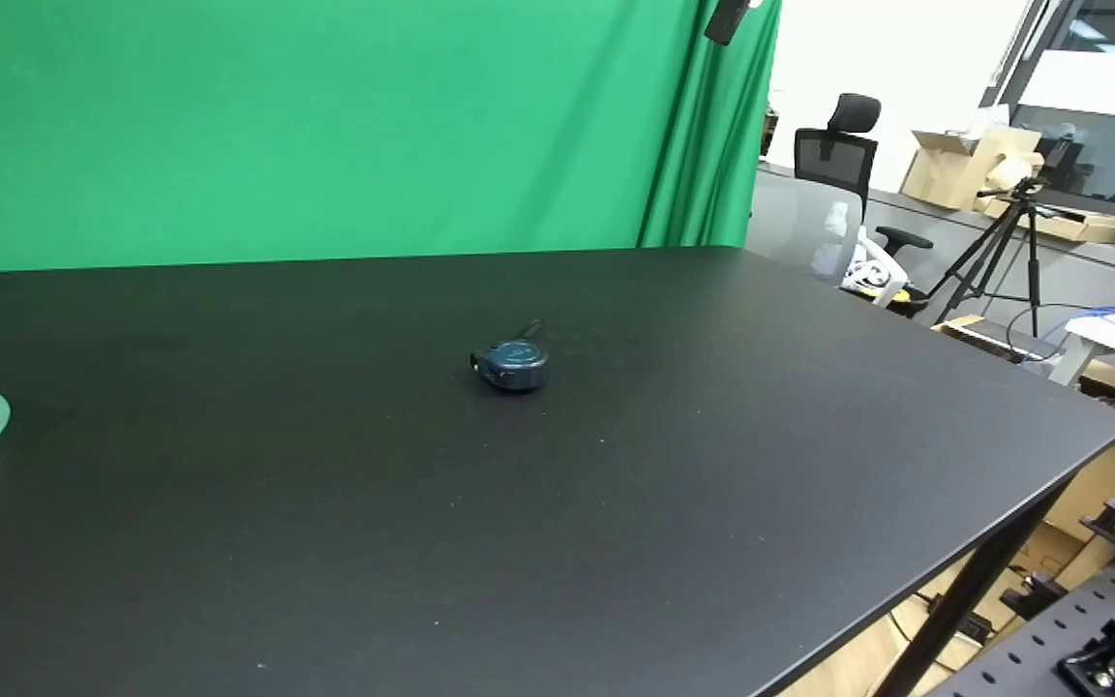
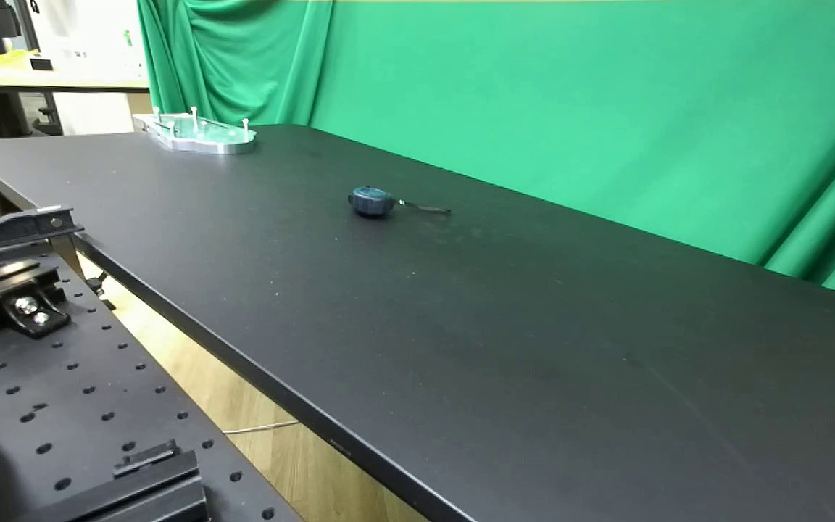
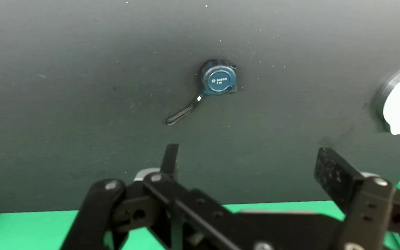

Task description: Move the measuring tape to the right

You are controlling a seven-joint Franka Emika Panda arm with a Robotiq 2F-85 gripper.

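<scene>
Got the measuring tape [image 3: 219, 78] lying flat on the tabletop [image 3: 64, 156], with its Bosch lettering facing up and a black strap [image 3: 186, 111] trailing toward the edge by the green curtain [image 1: 325, 126]. Sits well in from both long edges, and away from the ends too, going by both exterior views.

Looks well apart from the end effector [image 3: 249, 158]. In the wrist view, shows up out past the fingertips [image 3: 335, 177], on the side away from the curtain edge, more or less lined up with the gap between them but closer to the finger farther from the pale green plate [image 2: 204, 146]. As for the end effector itself, has both fingers spread wide. Can't tell the height above the tabletop, tbh.

Moving outward, can spot that pale green plate with its silvery rim and some white posts [image 2: 194, 117], close to an end of the tabletop near a curtain-side corner. Also got a dark perforated board [image 2: 84, 435] alongside the opposite long edge. Past the other end, can make out an office chair [image 1: 836, 158] and a black tripod [image 1: 1022, 198] in an exterior view.
</scene>
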